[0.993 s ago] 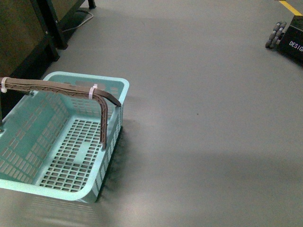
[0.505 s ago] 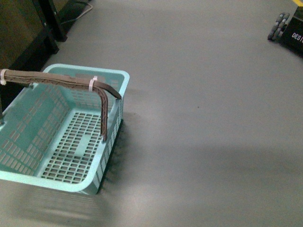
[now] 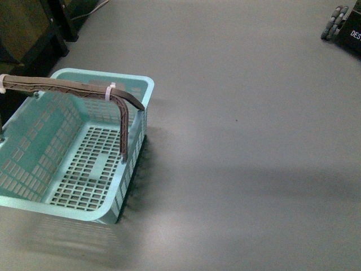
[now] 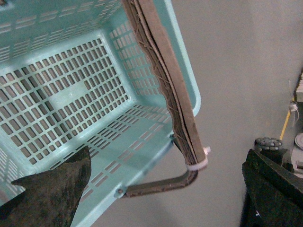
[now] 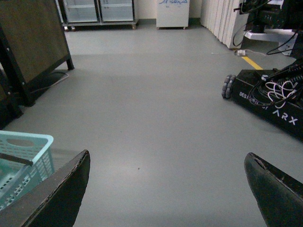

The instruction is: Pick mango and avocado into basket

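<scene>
Hovering above the basket (image 4: 71, 94), the left gripper (image 4: 168, 153) is spread wide and holds nothing, probably poised to grip a handle. The right gripper (image 5: 166, 155), equally wide and empty, faces bare floor (image 3: 254, 141). One empty basket stands to the robot's left; no counter edge shows. Mangoes in view: none. Avocados: none.

Basket (image 3: 130, 76) of smooth teal plastic, handles (image 3: 67, 87) rough brown – floor (image 3: 254, 141) matt.

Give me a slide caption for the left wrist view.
Open left pincer facing the empty teal basket, its brown handles bound by a white tie.
</scene>
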